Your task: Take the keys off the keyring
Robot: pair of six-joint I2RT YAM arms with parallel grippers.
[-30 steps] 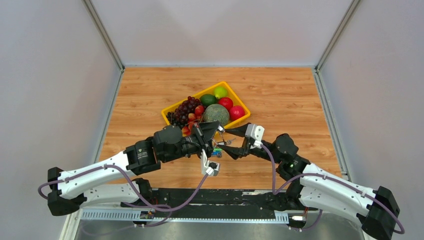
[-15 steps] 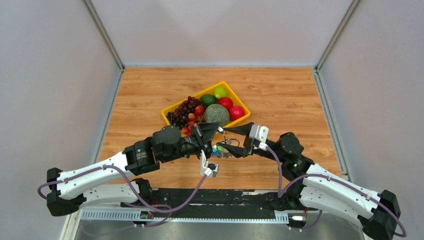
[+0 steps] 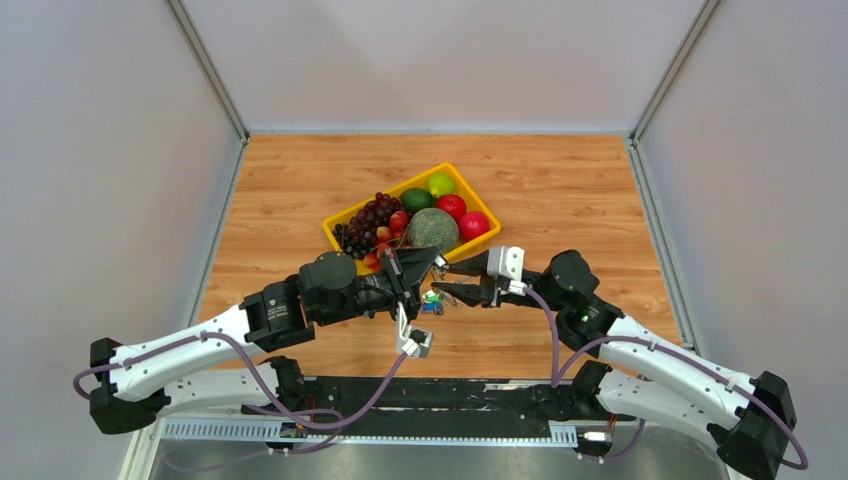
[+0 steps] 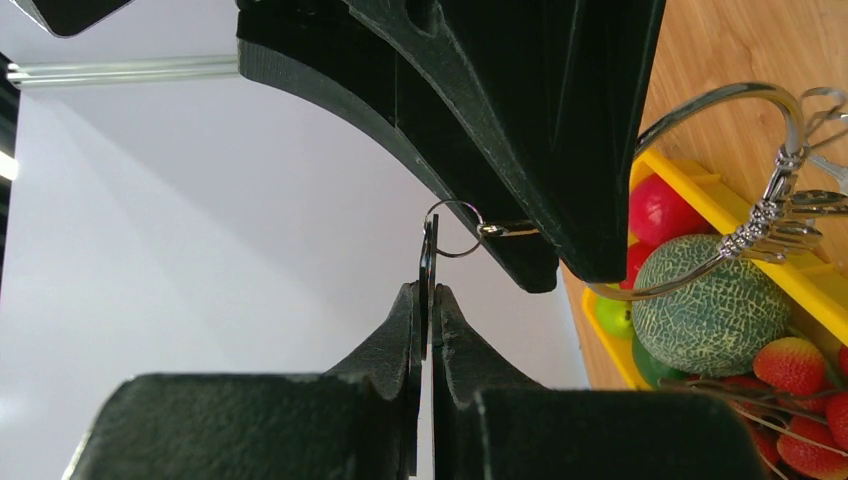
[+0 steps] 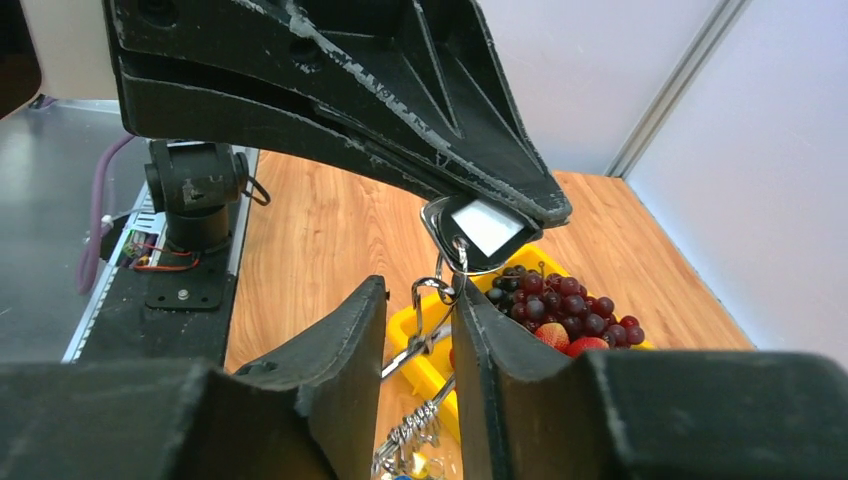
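My left gripper (image 3: 437, 262) (image 4: 428, 300) is shut on a flat black tag (image 5: 478, 230) with a white face, seen edge-on in the left wrist view (image 4: 428, 262). A small ring (image 4: 452, 228) links the tag to the thin silvery keyring (image 4: 716, 105), which hangs below it. A bunch of small keys and rings (image 4: 790, 215) (image 5: 410, 445) (image 3: 432, 302) dangles from the loop well above the table. My right gripper (image 3: 447, 281) (image 5: 420, 290) is open, its fingers on either side of the metal hook (image 5: 432, 292) under the tag, the right finger close against it.
A yellow tray (image 3: 480, 203) just behind both grippers holds a melon (image 3: 432, 228), grapes (image 3: 368, 220), red apples and green fruit. Wooden tabletop (image 3: 560, 190) with grey walls on three sides. The arms' black base rail runs along the near edge.
My right gripper has turned slightly to point about level at the hanging ring, close under the left fingertips. The left arm shifted slightly left, still holding the tag.
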